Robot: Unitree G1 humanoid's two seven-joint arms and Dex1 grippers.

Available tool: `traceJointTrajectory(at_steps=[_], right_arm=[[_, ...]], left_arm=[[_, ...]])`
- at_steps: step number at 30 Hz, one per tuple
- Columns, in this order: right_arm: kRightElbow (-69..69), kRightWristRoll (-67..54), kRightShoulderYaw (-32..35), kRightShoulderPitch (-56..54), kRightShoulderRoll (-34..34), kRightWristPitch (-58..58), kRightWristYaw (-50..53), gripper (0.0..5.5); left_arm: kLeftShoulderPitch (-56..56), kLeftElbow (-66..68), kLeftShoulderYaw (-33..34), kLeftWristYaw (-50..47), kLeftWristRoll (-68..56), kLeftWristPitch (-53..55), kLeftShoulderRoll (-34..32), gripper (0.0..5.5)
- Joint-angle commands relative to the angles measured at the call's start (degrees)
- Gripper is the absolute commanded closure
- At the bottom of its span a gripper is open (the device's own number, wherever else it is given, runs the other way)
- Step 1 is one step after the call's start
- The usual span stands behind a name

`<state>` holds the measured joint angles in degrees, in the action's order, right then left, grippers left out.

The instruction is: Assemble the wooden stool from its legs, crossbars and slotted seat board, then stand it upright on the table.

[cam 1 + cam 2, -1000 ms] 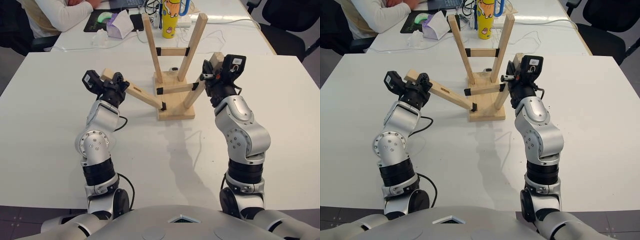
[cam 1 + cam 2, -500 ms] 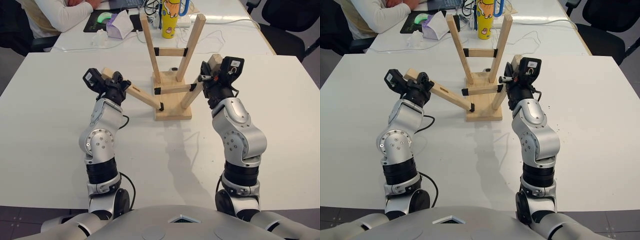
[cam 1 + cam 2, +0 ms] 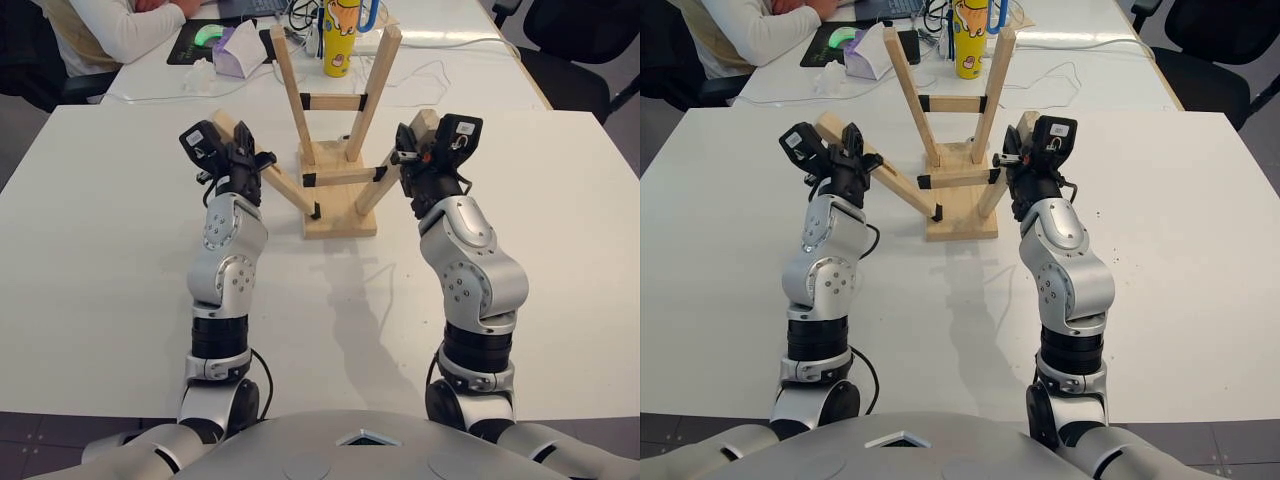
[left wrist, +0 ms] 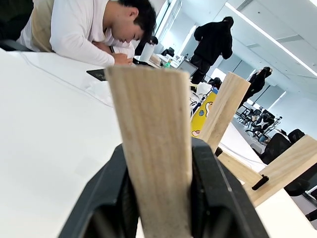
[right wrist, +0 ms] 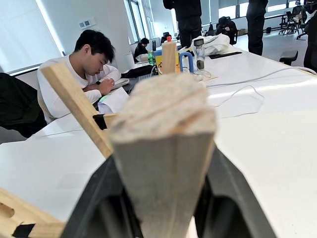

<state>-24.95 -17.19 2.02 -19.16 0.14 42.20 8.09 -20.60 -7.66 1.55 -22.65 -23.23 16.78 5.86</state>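
The left gripper [image 3: 243, 165] clamped the left leg [image 3: 290, 192]; the stool [image 3: 336, 101] sat inverted on the table [image 3: 100, 220]; the right gripper [image 3: 410, 168] clamped the right leg [image 3: 372, 196]. Stiff, light wood, joints likely loose: legs were best held near the seat [image 3: 340, 224].

light: bright, even, overhead | table [image 3: 100, 250]: evenly lit white | shadow: soft, spreads from stool [image 3: 340, 215] toward 6 o'clock | background: glowing ceiling light strip [image 4: 267, 35], bright windows [image 5: 143, 15]

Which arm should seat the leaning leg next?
Left. The left fingers clamp the leaning leg, not yet upright on the seat board; the right fingers hold the opposite leg, likely steadying.
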Motion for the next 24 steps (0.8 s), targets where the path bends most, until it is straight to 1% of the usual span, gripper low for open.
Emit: traceJointTrajectory(at_steps=[1, 5, 8, 14, 18, 20, 24], right_arm=[[0.6, -0.6, 1.8, -0.1, -0.6, 1.3, -0.2, 4.47], [1.4, -0.8, 2.6, -0.3, -0.9, 2.1, -0.5, 4.47], [1.7, -0.7, 2.8, -0.4, -0.9, 2.4, -0.9, 4.47], [2.1, -0.3, 3.1, -0.7, -0.8, 2.6, -1.6, 4.47], [2.3, -0.1, 3.2, -0.9, -0.8, 2.6, -1.7, 4.47], [2.6, 0.0, 3.2, -1.1, -0.8, 2.5, -1.8, 4.47], [3.3, 0.1, 3.2, -1.6, -0.7, 2.3, -2.1, 4.47]], left_arm=[[1.1, 6.7, 0.7, -0.5, 5.8, -2.4, 0.3, 4.45], [-1.1, 8.5, 1.9, -0.7, 5.8, -4.8, 2.0, 4.45], [-2.7, 5.9, 2.8, -0.9, 4.9, -5.4, 3.5, 4.45], [-4.6, -1.2, 3.6, -1.7, 2.8, -2.2, 4.9, 4.45], [-5.7, -5.2, 4.6, -2.2, 2.6, -0.7, 4.3, 4.45], [-5.9, -4.1, 5.4, -1.8, 2.7, -1.1, 4.0, 4.45], [-6.0, 2.3, 5.7, -0.1, 4.8, -5.4, 4.5, 4.45]])
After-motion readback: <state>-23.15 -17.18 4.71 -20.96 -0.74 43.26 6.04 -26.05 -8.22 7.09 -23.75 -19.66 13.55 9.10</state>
